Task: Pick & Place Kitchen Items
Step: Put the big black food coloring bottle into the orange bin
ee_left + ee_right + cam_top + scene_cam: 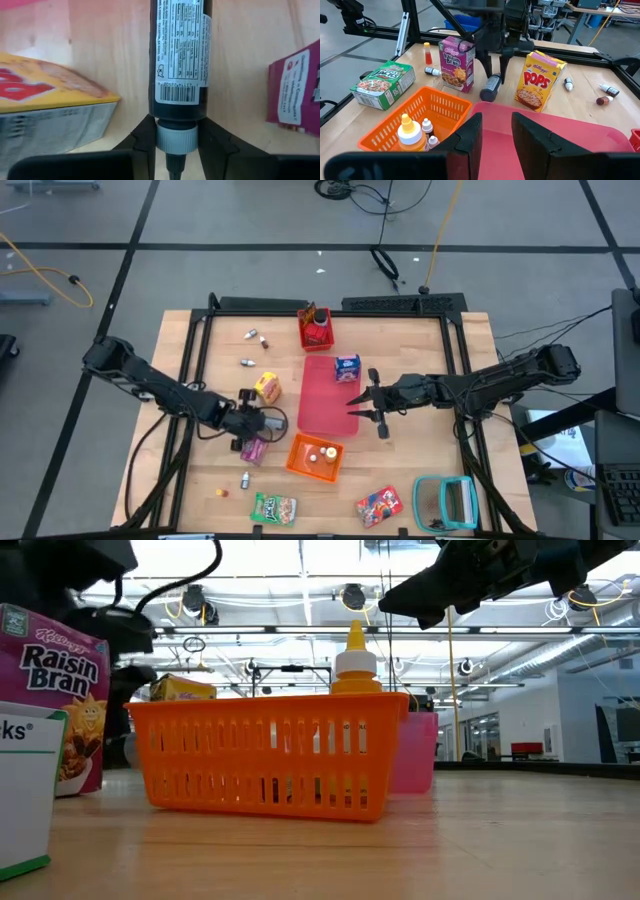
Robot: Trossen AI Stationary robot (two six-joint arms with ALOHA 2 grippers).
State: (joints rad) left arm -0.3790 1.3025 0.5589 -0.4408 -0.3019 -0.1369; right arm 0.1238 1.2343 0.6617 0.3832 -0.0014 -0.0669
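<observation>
So my left end effector [262, 421] is clamped narrow around a dark plastic bottle with a white label and grey cap [178, 65], lying flat on the wooden table [420, 480]. It sits between the yellow Pops cereal carton [266, 387] at 12 o'clock and the pink-purple Raisin Bran carton [254, 449] at 6. My right end effector [366, 408] hangs over the flat red mat [322, 395], fingers apart, gripping nothing.
</observation>
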